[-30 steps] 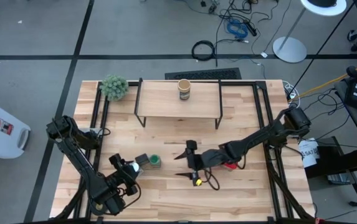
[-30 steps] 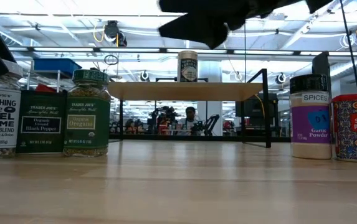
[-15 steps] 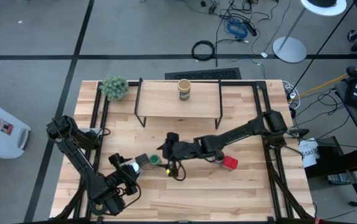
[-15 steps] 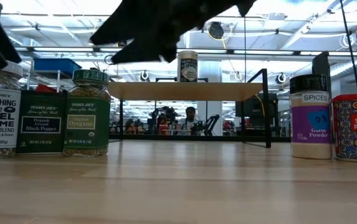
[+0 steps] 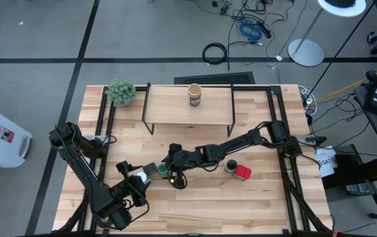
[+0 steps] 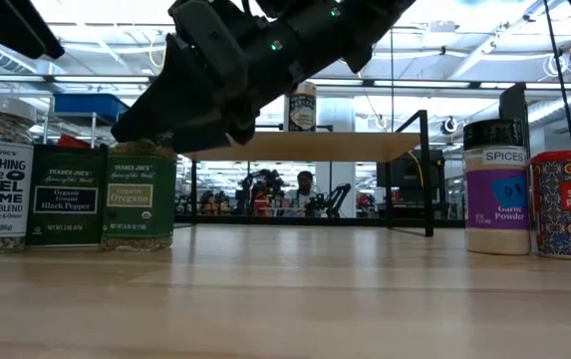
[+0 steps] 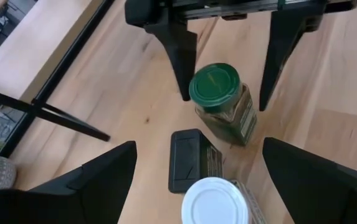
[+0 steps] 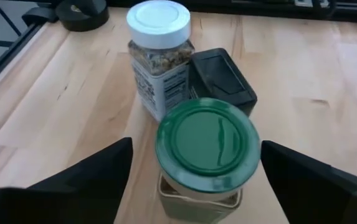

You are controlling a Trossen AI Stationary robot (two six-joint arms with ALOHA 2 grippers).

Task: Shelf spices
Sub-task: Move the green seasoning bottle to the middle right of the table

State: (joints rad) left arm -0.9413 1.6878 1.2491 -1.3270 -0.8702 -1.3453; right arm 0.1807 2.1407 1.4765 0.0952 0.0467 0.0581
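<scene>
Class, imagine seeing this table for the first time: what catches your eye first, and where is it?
The right gripper hangs open astride the green-lidded jar, left of the table's middle. Beside that jar stand a white-lidded jar and a dark tin. One tan jar stands on the shelf at the back.

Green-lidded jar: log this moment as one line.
right gripper: open, straddling green-lidded jar | jar: upright on table, not gripped | left gripper: open, waiting nearby | shelf: one jar

Glossy green plastic lid (image 8: pixel 207 137), wooden tabletop (image 8: pixel 315 93)
</scene>
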